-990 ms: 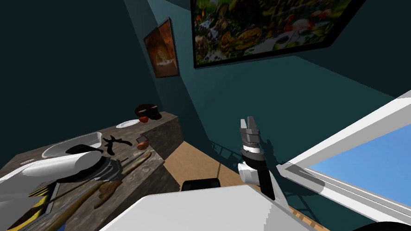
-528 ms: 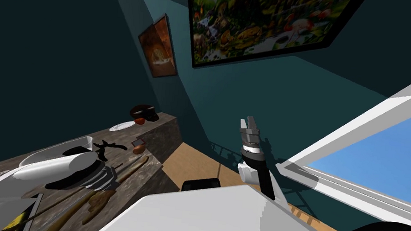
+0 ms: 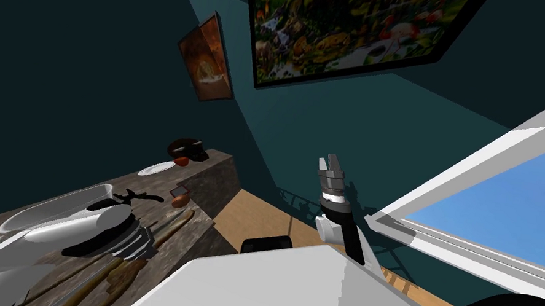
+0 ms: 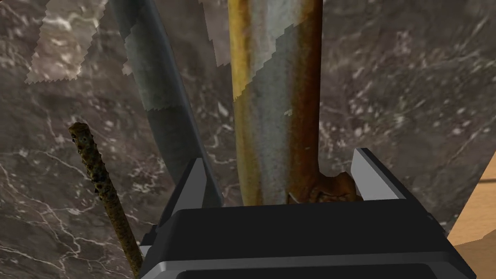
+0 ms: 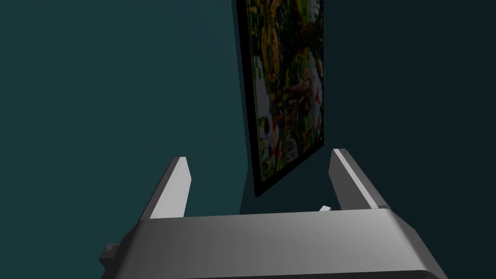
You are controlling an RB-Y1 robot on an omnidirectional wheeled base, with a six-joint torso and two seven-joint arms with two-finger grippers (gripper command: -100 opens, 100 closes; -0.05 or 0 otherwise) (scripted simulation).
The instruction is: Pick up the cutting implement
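A long flat blade, grey with rusty brown edges, lies on the dark marble counter. My left gripper hangs just over it, open, with a finger on each side and not pressing it. A dark grey curved blade lies close outside one finger, and a thin rusty rod lies further out. In the head view my left forearm reaches over the long brown utensils on the counter. My right gripper is raised at the middle, open and holding nothing.
On the counter lie black scissors, a white basin, a white plate, a dark bowl and a small brown object. The counter ends at the right above a wooden floor. A window is to the right.
My head view has swung, so the counter and its things slide left and down in the picture. The left arm stays over the utensils. The right arm has not moved.
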